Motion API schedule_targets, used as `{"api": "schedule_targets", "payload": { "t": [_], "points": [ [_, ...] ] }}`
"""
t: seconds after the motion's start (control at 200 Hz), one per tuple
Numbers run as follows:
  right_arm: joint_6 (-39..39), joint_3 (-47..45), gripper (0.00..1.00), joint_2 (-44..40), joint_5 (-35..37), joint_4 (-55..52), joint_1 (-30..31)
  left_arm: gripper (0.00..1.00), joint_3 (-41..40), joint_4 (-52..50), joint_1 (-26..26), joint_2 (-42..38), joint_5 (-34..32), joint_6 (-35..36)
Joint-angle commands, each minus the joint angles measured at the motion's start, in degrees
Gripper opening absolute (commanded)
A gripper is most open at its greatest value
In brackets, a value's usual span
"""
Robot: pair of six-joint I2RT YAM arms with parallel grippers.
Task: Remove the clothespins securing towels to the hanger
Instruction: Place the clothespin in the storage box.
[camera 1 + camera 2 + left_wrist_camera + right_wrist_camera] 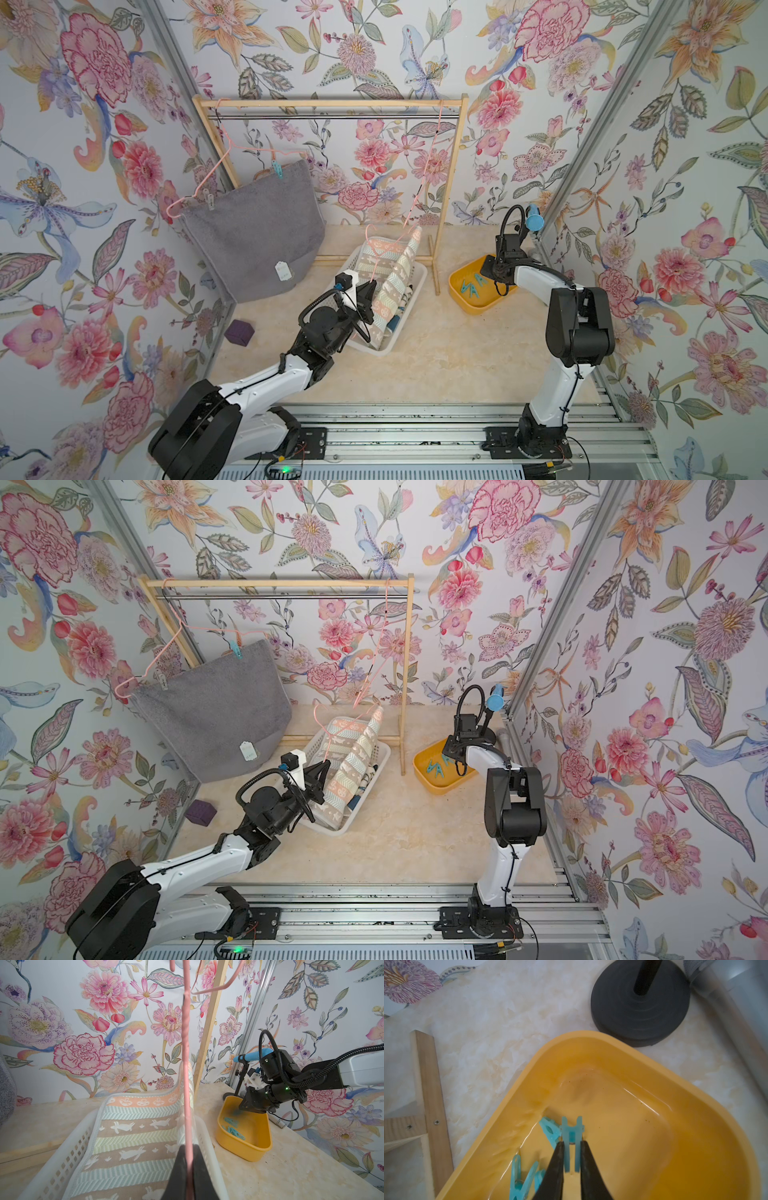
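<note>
Partway through: my right fingers (556,1167), nearly shut, hold a teal clothespin (572,1138) over the yellow tub (612,1047) of loose clothespins (519,1176), my left fingers (180,1167) clamp the pink hanger (186,1064) above the striped towel (390,274) in the white basket (420,275), and the grey towel (257,232) is still pinned by a teal clip (277,169) and a pale clip (209,201).

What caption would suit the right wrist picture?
Right gripper holds a teal clothespin over the yellow tub, other clothespins lying inside.

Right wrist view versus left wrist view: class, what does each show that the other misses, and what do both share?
Right wrist only: the right hand clearly pinching a teal clothespin. Left wrist only: the left hand shut on the pink hanger, with the striped towel draped into the white basket. Both: the yellow tub holding loose clothespins.
</note>
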Motion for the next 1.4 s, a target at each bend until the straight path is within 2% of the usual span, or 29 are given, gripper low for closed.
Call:
{"api": "schedule_targets", "payload": {
  "t": [0.0,0.08,0.14,0.2,0.285,0.35,0.495,0.61,0.781,0.961,1.036,1.081,1.181,1.396],
  "points": [
    [-1.8,2.4,0.16,2.1,1.4,-3.2,-0.6,0.0,0.3,0.5,0.8,-1.6,0.7,0.7],
    [-2.2,2.5,0.17,3.0,1.5,-3.4,-0.6,0.0,0.3,0.2,0.9,-1.8,0.5,0.8],
    [-2.5,2.7,0.22,3.4,1.3,-4.0,-0.6,0.0,0.3,-0.2,0.9,-2.1,0.4,0.8],
    [-3.0,3.2,0.33,3.2,1.1,-4.8,-0.5,0.0,0.3,-0.8,1.0,-2.5,0.2,0.9],
    [-3.6,3.8,0.56,1.2,0.7,-6.2,-0.6,0.0,0.8,-1.9,1.0,-3.0,-0.1,1.2],
    [-3.7,3.5,0.68,-2.0,-0.5,-6.4,-0.5,0.0,1.6,-3.3,1.1,-3.5,-0.4,1.7],
    [-2.3,1.3,0.85,-10.4,-7.0,-6.2,0.6,0.0,5.5,-8.8,1.5,-3.8,-1.8,3.3],
    [0.1,-4.7,1.0,-17.8,-11.3,-3.7,3.3,0.0,7.9,-12.0,2.8,-3.5,-1.3,3.9],
    [4.2,-14.4,1.0,-30.3,-15.5,1.2,11.1,0.0,7.9,-14.0,3.9,-4.0,-1.0,3.2],
    [7.5,-18.8,1.0,-38.7,-14.2,4.0,21.4,0.0,6.4,-14.3,3.9,-5.6,-1.8,2.7],
    [10.6,-21.8,0.91,-41.1,-15.6,9.2,23.7,0.0,5.6,-14.2,3.9,-6.4,-1.9,2.6],
    [11.8,-22.8,0.85,-41.5,-15.5,11.5,25.4,0.0,5.1,-14.0,3.9,-6.9,-2.2,2.6],
    [13.7,-23.4,0.81,-40.2,-15.5,14.7,28.5,0.0,3.5,-12.7,3.8,-7.3,-2.2,2.6],
    [20.2,-21.6,0.71,-32.6,-19.1,22.0,31.8,0.0,2.3,-10.7,3.9,-6.5,-1.2,1.2]
  ]
}}
